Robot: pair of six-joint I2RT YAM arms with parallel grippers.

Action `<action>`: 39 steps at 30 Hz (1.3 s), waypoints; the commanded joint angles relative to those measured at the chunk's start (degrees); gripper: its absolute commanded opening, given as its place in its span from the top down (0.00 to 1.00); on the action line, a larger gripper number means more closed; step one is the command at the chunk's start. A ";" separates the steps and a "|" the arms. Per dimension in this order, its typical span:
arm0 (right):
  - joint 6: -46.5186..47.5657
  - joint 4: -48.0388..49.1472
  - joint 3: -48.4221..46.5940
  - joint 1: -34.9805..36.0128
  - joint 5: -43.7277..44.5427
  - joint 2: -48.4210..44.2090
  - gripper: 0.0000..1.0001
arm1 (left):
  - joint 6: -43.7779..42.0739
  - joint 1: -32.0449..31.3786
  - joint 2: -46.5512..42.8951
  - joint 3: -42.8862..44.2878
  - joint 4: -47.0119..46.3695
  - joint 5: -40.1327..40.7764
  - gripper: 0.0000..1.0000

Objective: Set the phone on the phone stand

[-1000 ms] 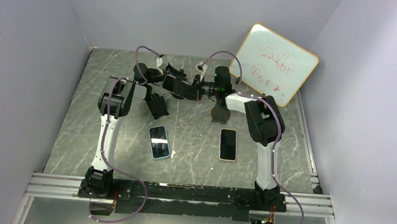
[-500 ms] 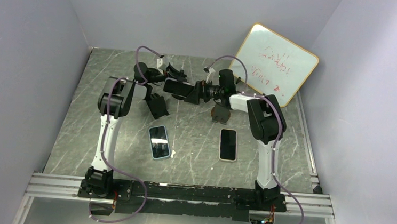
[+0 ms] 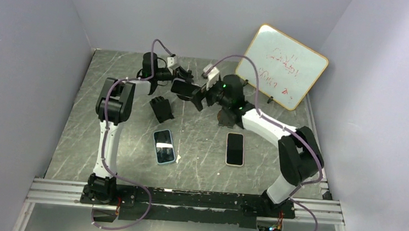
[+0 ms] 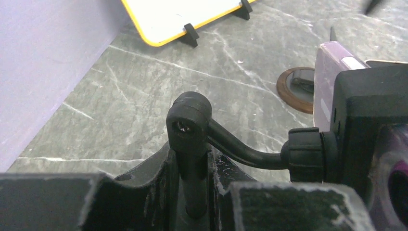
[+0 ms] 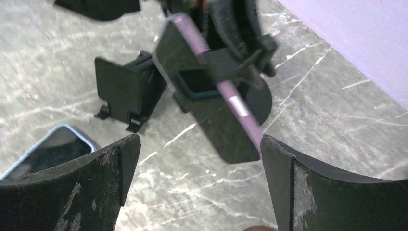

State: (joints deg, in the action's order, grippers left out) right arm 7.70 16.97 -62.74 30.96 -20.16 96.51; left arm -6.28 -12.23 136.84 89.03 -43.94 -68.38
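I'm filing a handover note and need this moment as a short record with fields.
left gripper: fingers shut on the stand stem
right gripper: open, holding nothing
purple phone: in the stand's clamp, between the two grippers
other phones: blue-cased phone and light-cased phone, flat on the table
also there: second black stand, whiteboard

tabletop (image 3: pixel 198 167): grey marbled slab | near-left: blue-case phone (image 3: pixel 164 146) flat, screen up | near-right: pink-case phone (image 3: pixel 235 149) flat, screen up, well apart from 1st | mid-left: blk stand (image 3: pixel 162 108) upright | ctr: round brown disc (image 3: pixel 226 118) | far-right: whiteboard (image 3: pixel 281 66) on blk feet, tilted
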 commanded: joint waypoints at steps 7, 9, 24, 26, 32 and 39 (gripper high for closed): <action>23.71 -1.26 9.58 12.09 32.30 -2.17 0.00 | -12.18 0.63 0.72 1.54 14.95 4.87 0.95; 27.70 3.17 10.43 13.43 36.59 -1.40 0.00 | -11.94 0.63 0.74 1.57 14.77 4.52 0.95; 37.83 10.40 2.66 14.63 34.06 9.79 0.00 | -9.80 0.63 2.62 2.88 14.06 2.18 0.95; 38.80 11.22 1.76 14.65 34.24 11.02 0.00 | -8.96 0.63 2.81 2.86 13.17 1.78 0.95; 40.31 11.31 -1.02 14.47 33.98 13.46 0.00 | -8.53 0.61 3.17 3.07 12.89 1.17 0.95; 40.89 13.80 -2.01 14.06 35.19 14.83 0.13 | -8.48 0.63 3.26 3.07 13.09 0.60 0.95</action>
State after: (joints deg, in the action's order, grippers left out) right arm 47.40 26.76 -63.46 45.60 14.76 110.13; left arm -11.77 -11.73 136.84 92.42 -34.09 -68.07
